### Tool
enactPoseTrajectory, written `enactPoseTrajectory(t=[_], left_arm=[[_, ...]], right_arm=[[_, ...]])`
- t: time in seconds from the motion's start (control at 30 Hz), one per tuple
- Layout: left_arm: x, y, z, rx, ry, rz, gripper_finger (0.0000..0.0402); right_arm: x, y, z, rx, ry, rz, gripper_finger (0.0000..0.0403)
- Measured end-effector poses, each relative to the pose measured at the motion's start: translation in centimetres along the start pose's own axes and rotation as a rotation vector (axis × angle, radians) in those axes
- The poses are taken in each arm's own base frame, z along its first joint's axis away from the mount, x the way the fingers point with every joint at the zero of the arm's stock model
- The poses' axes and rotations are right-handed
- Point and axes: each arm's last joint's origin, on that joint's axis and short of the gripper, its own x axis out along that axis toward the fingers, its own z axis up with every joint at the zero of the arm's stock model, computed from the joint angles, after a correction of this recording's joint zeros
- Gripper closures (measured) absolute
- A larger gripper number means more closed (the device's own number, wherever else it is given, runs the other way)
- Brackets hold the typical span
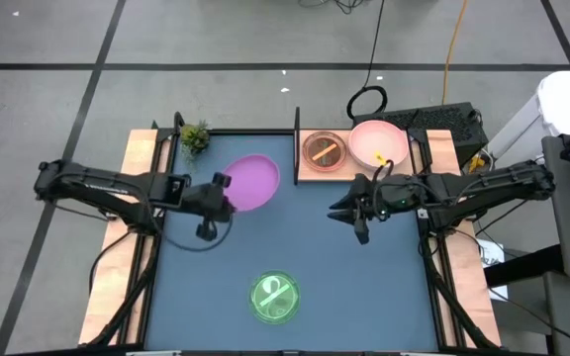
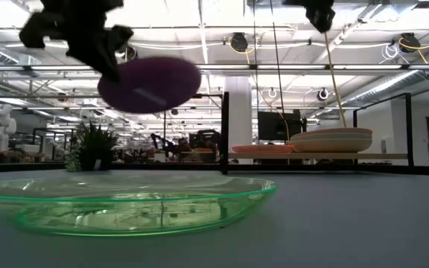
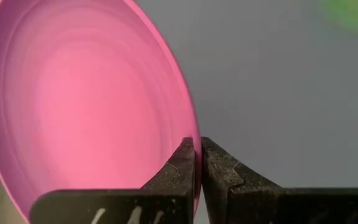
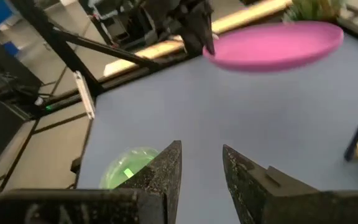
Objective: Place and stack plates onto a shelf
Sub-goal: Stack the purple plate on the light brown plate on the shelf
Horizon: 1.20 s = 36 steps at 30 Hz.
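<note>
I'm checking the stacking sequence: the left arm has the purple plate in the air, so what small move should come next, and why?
Probably lower it to the middle of the table and let go, so the right arm can take it. The left gripper is shut on the purple plate's rim, clear of the table, and the shelf already holds the orange-brown plate and pink plate.

A small potted plant (image 1: pixel 194 137) is seen at the far left corner of the blue table (image 1: pixel 364 287), beside a wooden side rail (image 1: pixel 139 158).
</note>
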Motion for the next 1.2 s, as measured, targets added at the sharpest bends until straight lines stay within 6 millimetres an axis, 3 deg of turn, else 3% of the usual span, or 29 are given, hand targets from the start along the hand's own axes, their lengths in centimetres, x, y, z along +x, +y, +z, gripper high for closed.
enactPoseTrajectory(t=[0.23, 0.37, 0.63, 1.03, 1.2], left_arm=[[-2.9, -0.6, 3.1, 0.064, -0.147, -0.005, 0.0391], [-4.2, -0.5, 4.1, 0.076, -0.196, -0.001, 0.0391], [-4.5, -1.2, 5.5, 0.131, -0.191, -0.046, 0.0391], [-3.8, -2.1, 8.9, 0.177, -0.244, -0.195, 0.0391], [-3.7, -2.2, 9.6, 0.173, -0.272, -0.260, 0.0391]], right_arm=[[-1.2, 0.5, 2.6, 0.070, -0.069, 0.007, 0.0300], [-1.6, 1.1, 4.0, 0.021, -0.073, 0.007, 0.0300], [-1.7, 2.7, 7.1, -0.147, -0.025, 0.045, 0.0300], [0.9, 3.7, 7.4, -0.228, 0.097, 0.223, 0.0293], [0.9, 3.9, 7.3, -0.230, 0.124, 0.308, 0.0273]])
